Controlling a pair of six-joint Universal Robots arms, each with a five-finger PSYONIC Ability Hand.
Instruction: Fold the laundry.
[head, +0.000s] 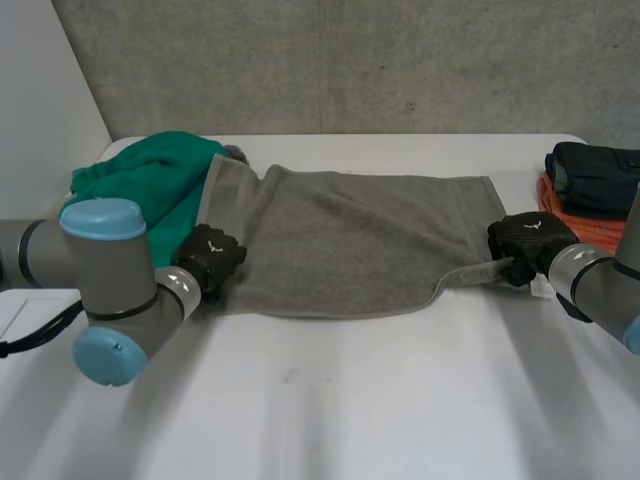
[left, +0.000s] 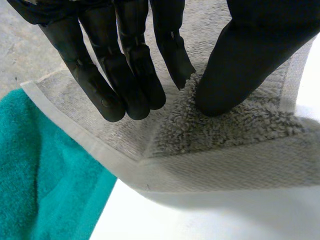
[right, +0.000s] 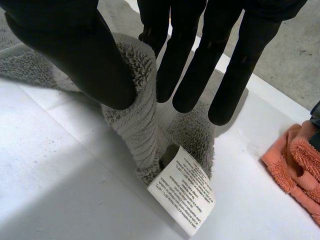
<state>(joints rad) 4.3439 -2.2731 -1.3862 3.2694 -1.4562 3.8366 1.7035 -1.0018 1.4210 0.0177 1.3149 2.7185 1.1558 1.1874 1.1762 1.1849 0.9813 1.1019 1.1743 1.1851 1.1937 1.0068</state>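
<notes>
A: Towel (head: 360, 240) first: how will it handle?

B: Soft, limp and light, I judge. It is thick grey terry that should sag wherever nothing holds it, and grip rather than slip. It lies spread across the middle of the table (head: 350, 400), its long side toward the far edge.

A: Where to take hold?

B: At the two near corners, on the flat woven hem (left: 75, 130), so the edge stays taut between the hands. The right hand (head: 528, 240) is at the near corner toward the table's right edge, thumb and fingers (right: 192, 75) clamped on a ridge of pile just above the care label (right: 182, 192).

A: And the left hand (head: 210, 258)?

B: It sits on the near corner toward the left edge. Whether it pinches the cloth or only presses on it, I cannot tell.

A: Anything hidden?

B: The towel's far left corner overlaps a green cloth (head: 150, 185), so what lies beneath is unseen. At the right edge an orange cloth (head: 590, 225) under a dark cloth (head: 600, 175) is cut off. The label's print is too small to read.
</notes>
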